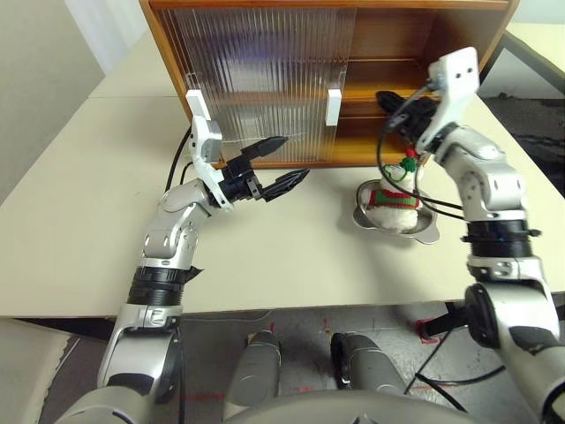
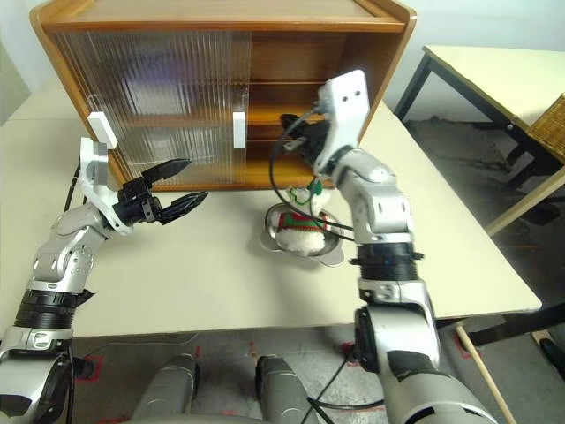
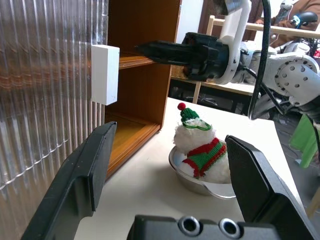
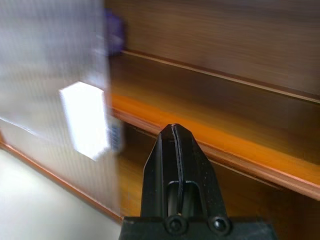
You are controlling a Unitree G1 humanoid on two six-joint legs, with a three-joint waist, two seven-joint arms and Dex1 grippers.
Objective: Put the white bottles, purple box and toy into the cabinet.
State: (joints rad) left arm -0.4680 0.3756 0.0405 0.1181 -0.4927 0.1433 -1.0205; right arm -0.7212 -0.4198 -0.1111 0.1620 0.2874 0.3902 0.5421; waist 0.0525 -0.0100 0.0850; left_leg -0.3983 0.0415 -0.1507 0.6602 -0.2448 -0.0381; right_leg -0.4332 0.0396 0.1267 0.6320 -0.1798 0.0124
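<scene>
The brown wooden cabinet stands at the table's back, its ribbed sliding doors covering the left part and the right part open. The toy, a white plush with a red-and-green scarf and hat, sits in a steel bowl in front of the opening. My left gripper hangs open and empty before the doors, pointing toward the toy. My right gripper is shut and empty, at the open side by the middle shelf. A blurred purple shape, perhaps the purple box, lies behind the door. The white bottles are hidden.
White handles stick out from the sliding doors, one near my right gripper. A black cable loops from my right wrist down over the toy. The cream table spreads to the left and in front.
</scene>
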